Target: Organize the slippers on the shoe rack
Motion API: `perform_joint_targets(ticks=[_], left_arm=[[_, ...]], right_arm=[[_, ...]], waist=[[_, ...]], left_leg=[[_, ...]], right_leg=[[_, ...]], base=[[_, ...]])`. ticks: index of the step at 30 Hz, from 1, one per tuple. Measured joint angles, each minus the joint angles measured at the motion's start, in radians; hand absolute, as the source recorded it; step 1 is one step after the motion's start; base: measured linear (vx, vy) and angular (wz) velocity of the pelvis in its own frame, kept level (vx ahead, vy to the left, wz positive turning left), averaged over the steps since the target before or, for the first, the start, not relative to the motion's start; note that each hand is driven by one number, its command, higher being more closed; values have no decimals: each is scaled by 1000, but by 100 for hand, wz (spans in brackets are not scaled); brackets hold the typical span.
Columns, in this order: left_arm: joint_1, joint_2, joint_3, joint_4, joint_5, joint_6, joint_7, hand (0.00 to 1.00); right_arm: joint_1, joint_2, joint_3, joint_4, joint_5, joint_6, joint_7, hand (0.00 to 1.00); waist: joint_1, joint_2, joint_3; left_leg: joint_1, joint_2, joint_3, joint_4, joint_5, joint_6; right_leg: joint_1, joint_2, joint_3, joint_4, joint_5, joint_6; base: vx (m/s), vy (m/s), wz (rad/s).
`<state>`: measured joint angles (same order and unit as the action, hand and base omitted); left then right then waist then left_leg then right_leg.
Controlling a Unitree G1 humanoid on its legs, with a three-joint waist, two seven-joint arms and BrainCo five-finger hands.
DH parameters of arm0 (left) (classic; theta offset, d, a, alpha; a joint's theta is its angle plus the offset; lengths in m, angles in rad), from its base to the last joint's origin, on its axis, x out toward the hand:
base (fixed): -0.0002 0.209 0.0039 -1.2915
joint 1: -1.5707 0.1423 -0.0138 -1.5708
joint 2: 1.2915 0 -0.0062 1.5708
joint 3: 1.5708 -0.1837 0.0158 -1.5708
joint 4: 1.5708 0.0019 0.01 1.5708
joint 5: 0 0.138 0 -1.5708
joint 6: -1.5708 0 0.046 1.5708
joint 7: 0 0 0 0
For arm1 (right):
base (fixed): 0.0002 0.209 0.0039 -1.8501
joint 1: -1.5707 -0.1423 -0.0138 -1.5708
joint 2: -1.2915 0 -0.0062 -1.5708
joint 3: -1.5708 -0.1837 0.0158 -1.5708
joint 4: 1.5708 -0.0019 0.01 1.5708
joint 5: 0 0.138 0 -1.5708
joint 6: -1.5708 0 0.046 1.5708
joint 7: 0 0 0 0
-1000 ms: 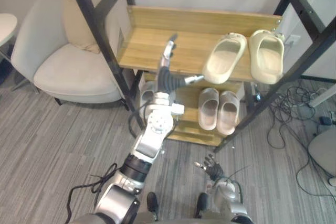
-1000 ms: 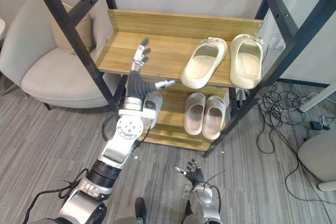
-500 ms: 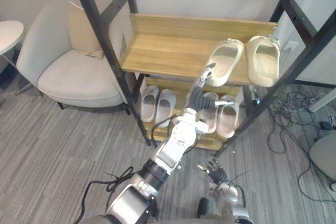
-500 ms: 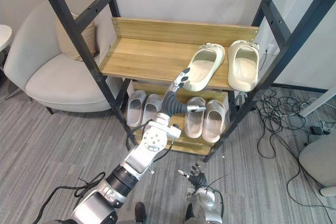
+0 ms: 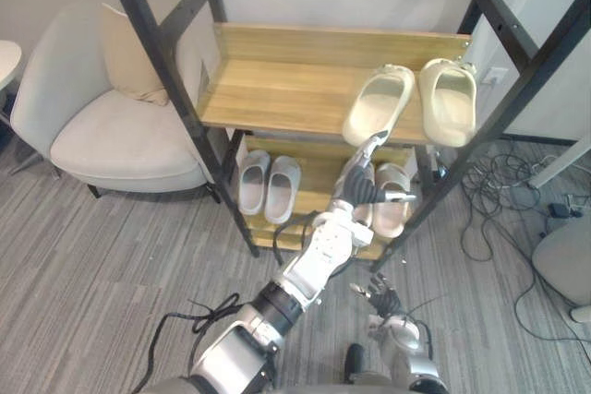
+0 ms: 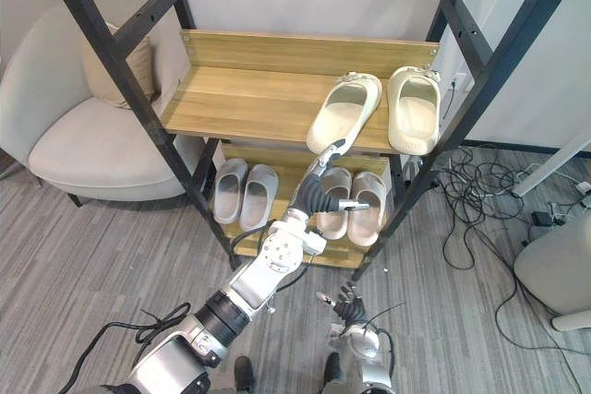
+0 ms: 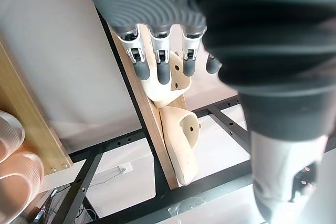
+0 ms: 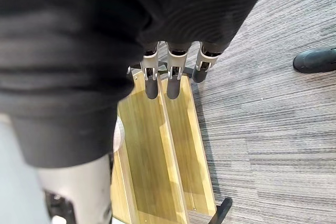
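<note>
Two cream slippers lie on the right of the rack's top shelf (image 5: pixel 277 89). One (image 5: pixel 379 103) is skewed, its near end over the shelf's front edge; the other (image 5: pixel 448 99) lies straight beside it. My left hand (image 5: pixel 363 184) is open in front of the rack, its fingers pointing up just under the skewed slipper's near end; whether they touch it I cannot tell. The left wrist view has both slippers (image 7: pixel 180 142) past the fingers (image 7: pixel 164 72). On the lower shelf are a grey pair (image 6: pixel 242 193) and a pinkish pair (image 6: pixel 358 205) behind that hand. My right hand (image 6: pixel 342 306) hangs low and open.
Black metal posts (image 5: pixel 162 62) frame the rack, and one slants across at the right (image 5: pixel 517 89). A cream armchair (image 5: pixel 102 126) stands left of the rack. Cables (image 5: pixel 512 205) lie tangled on the grey carpet to the right.
My left hand has swung from above the top shelf's left half, rightwards and down, to the front edge under the skewed slipper. The camera has shifted slightly. The slippers have not moved.
</note>
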<state>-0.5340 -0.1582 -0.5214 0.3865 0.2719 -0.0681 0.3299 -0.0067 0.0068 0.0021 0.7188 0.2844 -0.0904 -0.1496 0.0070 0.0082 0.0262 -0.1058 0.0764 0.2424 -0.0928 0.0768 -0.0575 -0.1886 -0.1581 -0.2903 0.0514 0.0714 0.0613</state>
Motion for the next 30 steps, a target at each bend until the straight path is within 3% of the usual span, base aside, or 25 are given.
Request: perform_joint_targets(ticks=[13, 30], left_arm=[[-15, 10, 66, -90, -7, 0, 21, 0], [-15, 10, 132, -64, 3, 17, 38, 0]], right_arm=[[-2, 35, -1, 0, -1, 0, -6, 0], [-2, 34, -1, 0, -9, 0, -6, 0]], waist=[[0, -12, -3], [0, -21, -9]], left_leg=[[1, -1, -4, -7, 0, 0], [3, 0, -4, -8, 0, 0]], right_leg=[[1, -1, -6, 1, -4, 1], [-1, -2, -6, 11, -11, 0]], base=[[-3, 6, 1], [-1, 1, 0]])
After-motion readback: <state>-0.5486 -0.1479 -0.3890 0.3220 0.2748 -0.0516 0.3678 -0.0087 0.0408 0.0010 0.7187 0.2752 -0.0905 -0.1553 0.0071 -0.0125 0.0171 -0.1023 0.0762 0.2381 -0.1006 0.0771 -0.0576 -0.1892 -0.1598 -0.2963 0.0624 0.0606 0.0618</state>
